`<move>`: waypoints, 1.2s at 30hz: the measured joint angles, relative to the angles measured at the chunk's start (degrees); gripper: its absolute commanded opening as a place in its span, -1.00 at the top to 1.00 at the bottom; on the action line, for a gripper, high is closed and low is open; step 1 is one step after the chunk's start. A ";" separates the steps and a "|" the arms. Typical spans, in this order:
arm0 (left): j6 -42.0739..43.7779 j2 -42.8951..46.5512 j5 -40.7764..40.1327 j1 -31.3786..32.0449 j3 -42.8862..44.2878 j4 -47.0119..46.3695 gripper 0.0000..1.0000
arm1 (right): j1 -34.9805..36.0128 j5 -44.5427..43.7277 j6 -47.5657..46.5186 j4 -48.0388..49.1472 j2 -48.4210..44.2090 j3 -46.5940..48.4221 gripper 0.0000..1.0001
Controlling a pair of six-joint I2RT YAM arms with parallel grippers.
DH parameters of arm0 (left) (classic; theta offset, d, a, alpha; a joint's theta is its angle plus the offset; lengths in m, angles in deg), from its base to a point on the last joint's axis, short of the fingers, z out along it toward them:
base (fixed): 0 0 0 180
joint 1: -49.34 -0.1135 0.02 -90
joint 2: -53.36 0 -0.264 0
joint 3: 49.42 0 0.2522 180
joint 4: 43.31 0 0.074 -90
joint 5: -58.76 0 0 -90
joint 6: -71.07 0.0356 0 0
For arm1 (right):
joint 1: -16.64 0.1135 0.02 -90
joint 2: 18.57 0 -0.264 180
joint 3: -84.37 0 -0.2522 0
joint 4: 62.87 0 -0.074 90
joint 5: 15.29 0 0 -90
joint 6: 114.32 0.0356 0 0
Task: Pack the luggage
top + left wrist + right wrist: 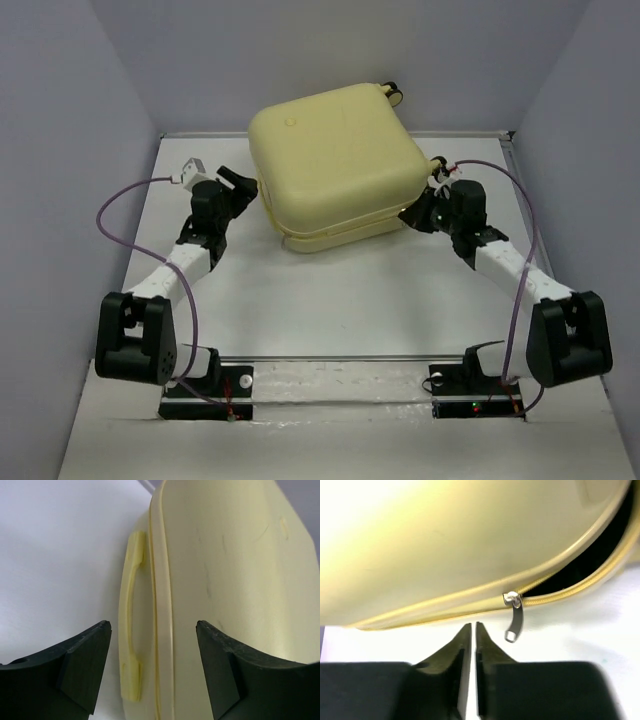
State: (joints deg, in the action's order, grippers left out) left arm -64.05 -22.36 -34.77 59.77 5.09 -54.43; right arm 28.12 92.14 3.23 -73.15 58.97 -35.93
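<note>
1. A white tabletop is boxed in by plain grey wall panels on three sides. A wide bare strip lies between the arm bases and the case.
2. The large pale yellow hard-shell suitcase with rounded corners lies flat at the far middle of the table, turned at an angle. Its back corner is close to the rear wall, and side room is tight where the arms stand.
3. The left gripper is just beside the case's left edge with its fingers spread wide and nothing between them.
4. The right gripper is at the right front corner with its fingers pressed together, pinching nothing.
5. A moulded yellow carry handle runs along the side, framed by the left fingers.
6. Small black-and-cream caster wheels stick out at the far corner.
7. A silver zipper pull hangs just beside the right fingertips. The seam gapes onto black lining to its right.
8. A small round mark pressed into the lid is too small to read.
</note>
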 measured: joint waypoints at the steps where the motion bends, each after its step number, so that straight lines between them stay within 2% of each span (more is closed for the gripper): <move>1: 0.04 -1.09 0.61 -1.29 2.19 0.90 -0.60 | 0.00 -1.36 0.22 0.94 -2.62 -0.94 0.35; 2: 0.13 -2.86 2.12 -2.56 5.57 2.05 -0.60 | -0.02 -2.91 0.35 1.90 -5.68 -2.25 0.07; 4: 0.31 -5.92 4.94 -4.22 10.64 2.29 -0.58 | -0.15 -4.87 0.55 2.62 -9.11 -3.76 -0.10; 5: 0.31 -6.58 6.16 -4.81 11.56 2.12 -0.54 | -0.26 -5.99 0.42 2.58 -10.91 -4.31 -0.10; 6: 0.15 -6.62 7.32 -5.25 11.52 1.70 -0.40 | -0.31 -7.21 0.48 2.40 -12.15 -4.66 -0.10; 7: 0.00 -6.58 7.98 -5.49 11.21 1.70 -0.34 | -0.31 -7.78 0.63 2.25 -12.92 -4.83 -0.10; 12: -2.56 -7.04 13.62 -7.23 3.89 -1.33 0.03 | -0.28 -8.66 0.57 1.92 -16.61 -6.05 -0.08; 17: -3.74 -14.80 18.99 -7.93 3.19 -1.88 -0.02 | -0.28 -8.61 0.48 1.11 -19.91 -8.35 -0.07; 22: -3.91 -17.55 21.35 -7.93 3.61 -2.69 -0.07 | -0.28 -8.13 0.50 0.81 -20.90 -9.75 -0.07; 31: -4.92 -29.88 24.68 -7.72 11.08 -7.23 -0.01 | -0.28 -7.10 1.01 0.68 -21.00 -12.81 -0.02; 32: -5.05 -30.60 24.94 -7.54 11.43 -7.98 0.07 | -0.28 -6.93 1.18 0.72 -21.03 -12.94 0.08; 33: -5.03 -30.99 24.94 -7.43 11.72 -8.57 0.39 | -0.28 -6.82 1.27 0.81 -21.03 -13.00 0.16; 35: -5.70 -31.43 25.20 -7.21 11.85 -10.32 0.83 | -0.28 -6.49 1.36 0.98 -20.72 -13.00 0.48; 36: -5.62 -31.52 24.76 -6.86 11.85 -11.21 0.88 | -0.28 -6.43 1.49 1.14 -20.28 -12.98 0.55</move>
State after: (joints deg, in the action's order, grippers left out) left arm -69.67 -53.88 -10.01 52.91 16.94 -65.65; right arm 27.84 85.72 4.71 -72.01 38.68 -48.92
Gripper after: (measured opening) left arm 0.276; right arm 0.376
